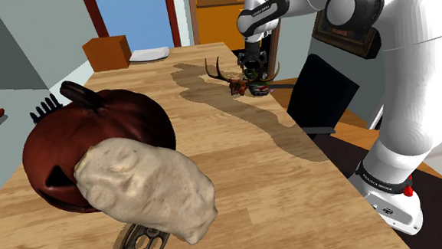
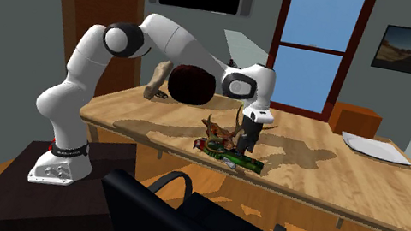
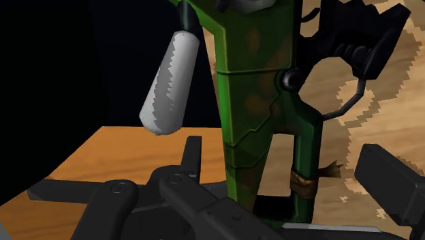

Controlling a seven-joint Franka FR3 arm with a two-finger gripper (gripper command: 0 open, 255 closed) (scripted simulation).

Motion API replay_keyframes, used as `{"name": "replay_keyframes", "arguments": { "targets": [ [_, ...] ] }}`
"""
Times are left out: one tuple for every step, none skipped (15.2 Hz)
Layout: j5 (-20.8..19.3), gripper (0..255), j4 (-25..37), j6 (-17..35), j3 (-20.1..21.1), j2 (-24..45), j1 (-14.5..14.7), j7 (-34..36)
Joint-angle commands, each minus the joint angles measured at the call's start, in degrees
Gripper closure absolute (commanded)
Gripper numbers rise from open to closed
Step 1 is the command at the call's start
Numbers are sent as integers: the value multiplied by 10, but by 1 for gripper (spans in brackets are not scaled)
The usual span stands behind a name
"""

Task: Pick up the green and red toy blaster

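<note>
The toy blaster (image 2: 231, 156) is green with red and dark parts and lies flat near the table's edge, beside a small antlered skull (image 2: 215, 128). My gripper (image 2: 243, 147) points straight down onto it. In the shoulder view the gripper (image 1: 253, 74) hangs just above the blaster (image 1: 262, 88) at the table's far right side. In the wrist view the blaster's green body (image 3: 255, 102) runs between my fingers, with a grey serrated part (image 3: 170, 82) beside it. The gripper (image 3: 293, 178) is open; one finger (image 3: 391, 191) stands clear of the green body.
A dark red pumpkin (image 1: 90, 145) and a pale lumpy object (image 1: 149, 188) sit at the table's near end. An orange box (image 1: 107, 52) and a white dish (image 1: 151, 54) stand at the far end. A black chair (image 2: 177, 218) is close to the table edge by the blaster.
</note>
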Motion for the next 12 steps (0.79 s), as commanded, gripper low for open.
{"name": "replay_keyframes", "arguments": {
  "targets": [
    [0, 0, -10, 13, 0, 3, 0, 1],
    [1, 0, -14, 20, 0, 6, 0, 1],
    [1, 0, -18, 26, 1, 8, 0, 1],
    [1, 0, -20, 30, 1, 10, 0, 1],
    [1, 0, -20, 30, 1, 10, 0, 1],
    [1, 255, -20, 30, 1, 9, 0, 1],
    [1, 255, -21, 30, 1, 9, 0, 1],
    [1, 255, -21, 30, 1, 9, 0, 1],
    [1, 255, -21, 30, 1, 9, 0, 1],
    [1, 255, -21, 30, 1, 9, 0, 1],
    [1, 255, -21, 30, 1, 9, 0, 1],
    [1, 255, -21, 30, 1, 8, 0, 1]
  ]
}}
